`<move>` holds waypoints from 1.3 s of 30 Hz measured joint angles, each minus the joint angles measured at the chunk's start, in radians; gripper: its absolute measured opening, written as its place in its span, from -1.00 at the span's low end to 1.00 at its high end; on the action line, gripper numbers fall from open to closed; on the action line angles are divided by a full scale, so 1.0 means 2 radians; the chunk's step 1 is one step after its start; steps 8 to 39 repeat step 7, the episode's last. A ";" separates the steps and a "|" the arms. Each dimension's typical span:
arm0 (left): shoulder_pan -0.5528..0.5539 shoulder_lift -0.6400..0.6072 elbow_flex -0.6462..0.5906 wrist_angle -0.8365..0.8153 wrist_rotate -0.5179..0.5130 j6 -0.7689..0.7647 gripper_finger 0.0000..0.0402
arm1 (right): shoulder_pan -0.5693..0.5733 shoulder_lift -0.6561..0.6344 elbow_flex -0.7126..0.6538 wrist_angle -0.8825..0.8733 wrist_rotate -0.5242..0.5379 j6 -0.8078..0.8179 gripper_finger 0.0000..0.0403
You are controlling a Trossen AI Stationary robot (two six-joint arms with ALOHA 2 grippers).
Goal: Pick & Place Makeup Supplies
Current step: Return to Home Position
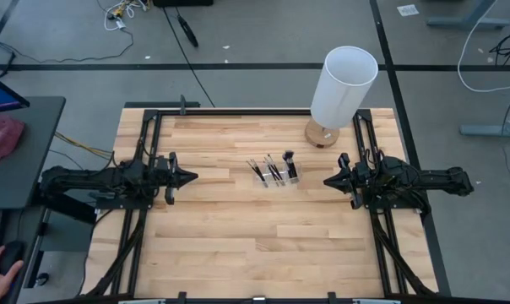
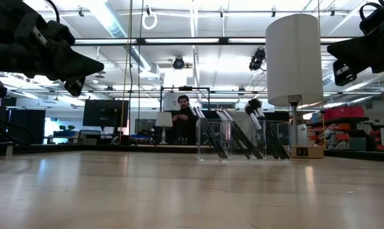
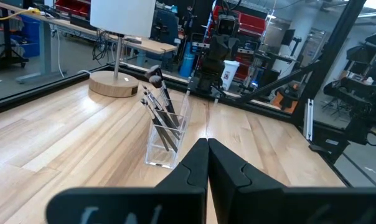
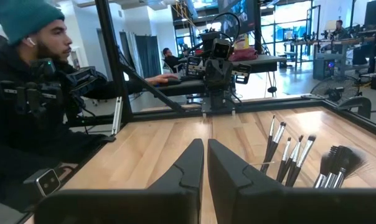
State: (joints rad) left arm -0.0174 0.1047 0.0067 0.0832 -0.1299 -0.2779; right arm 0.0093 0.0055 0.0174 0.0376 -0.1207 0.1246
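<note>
On wood table [image 1: 238,245], slim black brushes [image 1: 272,166] in clear holder [image 1: 278,181]; L hand [image 1: 193,177], R hand [image 1: 326,181] pressed together.

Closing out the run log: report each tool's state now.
Left arm's dark two-finger tool: closed, holding nothing.
Right arm's dark two-finger tool: closed, holding nothing.

The makeup brushes [image 1: 273,165] stand in the clear holder [image 1: 277,181] mid-table, between left gripper [image 1: 190,177] and right gripper [image 1: 329,181].
</note>
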 joint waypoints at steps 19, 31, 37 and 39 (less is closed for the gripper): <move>0.000 0.000 0.000 0.000 0.000 0.000 -0.96 | 0.000 0.000 0.000 0.000 0.000 0.000 -0.87; 0.000 0.000 0.000 0.000 0.000 0.000 -0.96 | 0.000 0.000 0.000 0.000 0.000 0.000 -0.87; 0.000 0.000 0.000 0.000 0.000 0.000 -0.96 | 0.000 0.000 0.000 0.000 0.000 0.000 -0.87; 0.000 0.000 0.000 0.000 0.000 0.000 -0.96 | 0.000 0.000 0.000 0.000 0.000 0.000 -0.87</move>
